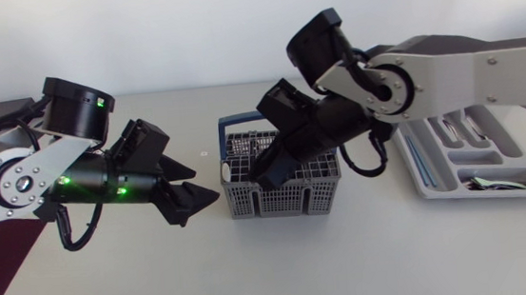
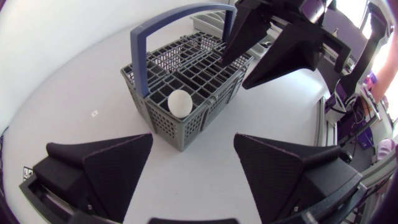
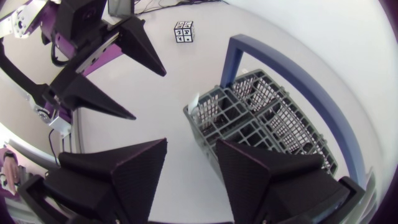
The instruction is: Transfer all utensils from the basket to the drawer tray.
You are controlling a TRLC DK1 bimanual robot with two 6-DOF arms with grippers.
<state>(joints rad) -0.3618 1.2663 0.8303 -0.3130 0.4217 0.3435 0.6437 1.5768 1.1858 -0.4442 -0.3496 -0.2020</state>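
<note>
The basket sits mid-table, a grey plastic crate with lattice walls, square gridded compartments and a smooth blue hoop handle arching over it. A white utensil with a rounded, matte, egg-like end stands in the corner compartment nearest the left gripper. That gripper hovers low over the bare tabletop just beside the basket, touching nothing, with its two broad wedge fingers of dull black spread wide. The right gripper hangs over the basket's top near the handle, tilted down, its fingers parted with a clear gap and nothing between them. Off to the right lies the drawer tray, pale grey moulded plastic with long rounded troughs, and a few utensils rest in the nearest one. The table is smooth matte white. A small cube with black and white patterned faces stands well away from the basket, and it carries no letters that I can make out
</note>
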